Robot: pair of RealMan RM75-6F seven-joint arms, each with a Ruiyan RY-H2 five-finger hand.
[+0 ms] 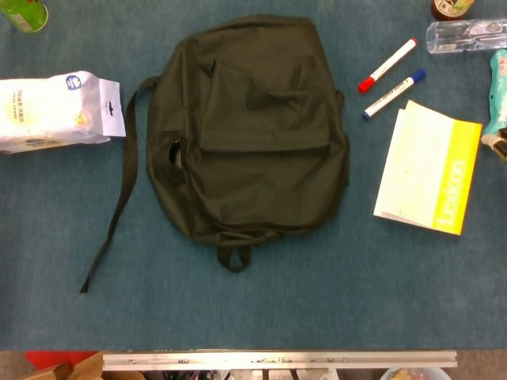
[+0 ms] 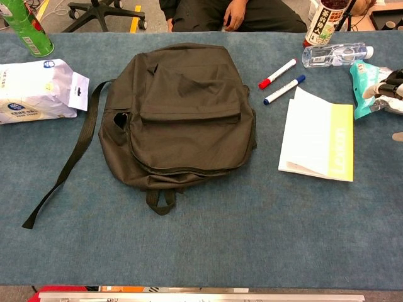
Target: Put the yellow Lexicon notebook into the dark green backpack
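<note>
The dark green backpack (image 1: 249, 131) (image 2: 179, 113) lies flat in the middle of the blue table, its zips closed as far as I can see. The yellow and white Lexicon notebook (image 1: 428, 168) (image 2: 318, 135) lies flat to its right, yellow spine strip facing right. My right hand (image 2: 391, 91) (image 1: 497, 144) shows only as fingertips at the right edge, just right of the notebook and over the teal packet. Its fingers are apart and hold nothing. My left hand appears in neither view.
A red marker (image 1: 386, 65) and a blue marker (image 1: 394, 93) lie beyond the notebook. A clear water bottle (image 1: 467, 36) and a teal packet (image 2: 368, 85) sit at far right. A white pouch (image 1: 55, 111) lies left; the backpack strap (image 1: 119, 198) trails left.
</note>
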